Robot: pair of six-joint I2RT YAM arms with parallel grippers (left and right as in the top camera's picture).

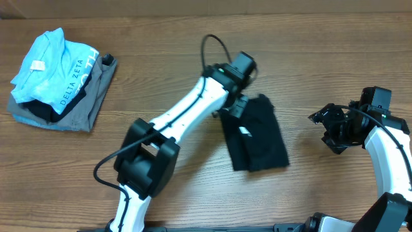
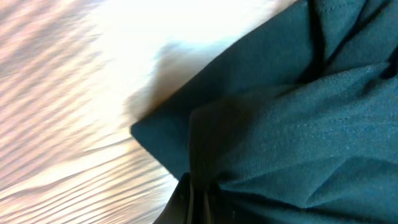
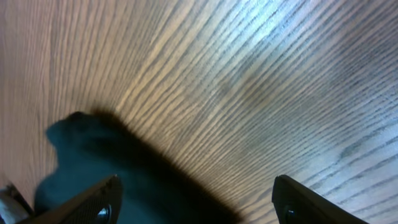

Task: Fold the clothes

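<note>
Overhead: left fingers (image 1: pixel 235 108) clamp the far corner of the black T-shirt (image 1: pixel 261 138), which extends toward the counter's (image 1: pixel 193 38) near edge; right fingers (image 1: pixel 323 132) open, empty.

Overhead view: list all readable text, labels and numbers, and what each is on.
"DELTA ZETA": dark letters on the light blue shirt, top of the pile at far left.
Too small to read: the white label on that shirt.
Too small to read: the small white tag on the black T-shirt.
Wrist views: no text in either.
</note>
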